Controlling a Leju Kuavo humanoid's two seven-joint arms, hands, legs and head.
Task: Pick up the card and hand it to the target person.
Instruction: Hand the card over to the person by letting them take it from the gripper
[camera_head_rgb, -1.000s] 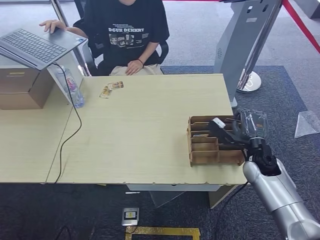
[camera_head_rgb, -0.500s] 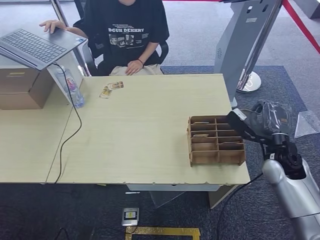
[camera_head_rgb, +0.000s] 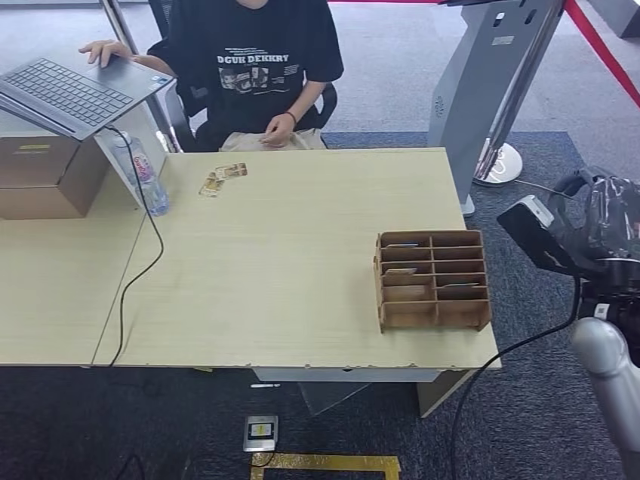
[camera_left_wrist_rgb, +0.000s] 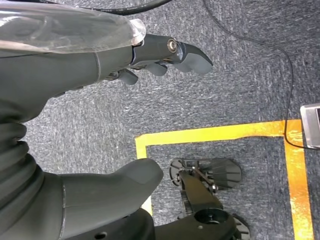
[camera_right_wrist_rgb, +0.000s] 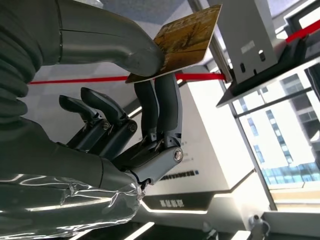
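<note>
Pinching a card between thumb and fingertips, the right robot hand is clamped on its edge, the other fingers curled loosely below; the card's face is brownish-gold with a printed pattern. In the head view that right robot hand sits off the right end of the bench, above the dark carpet, wrapped in clear plastic film, with the card itself too small to make out there. The left robot hand hangs over grey carpet with a yellow tape line on it; its thumb and fingers are spread apart and hold nothing.

Near the bench's right end stands a wooden slotted organiser, well apart from the right robot hand. At the far edge of the bench lie two small cards, just beside a plastic bottle. A person in a black printed T-shirt sits behind the bench, one hand on a laptop raised on a white stand.
</note>
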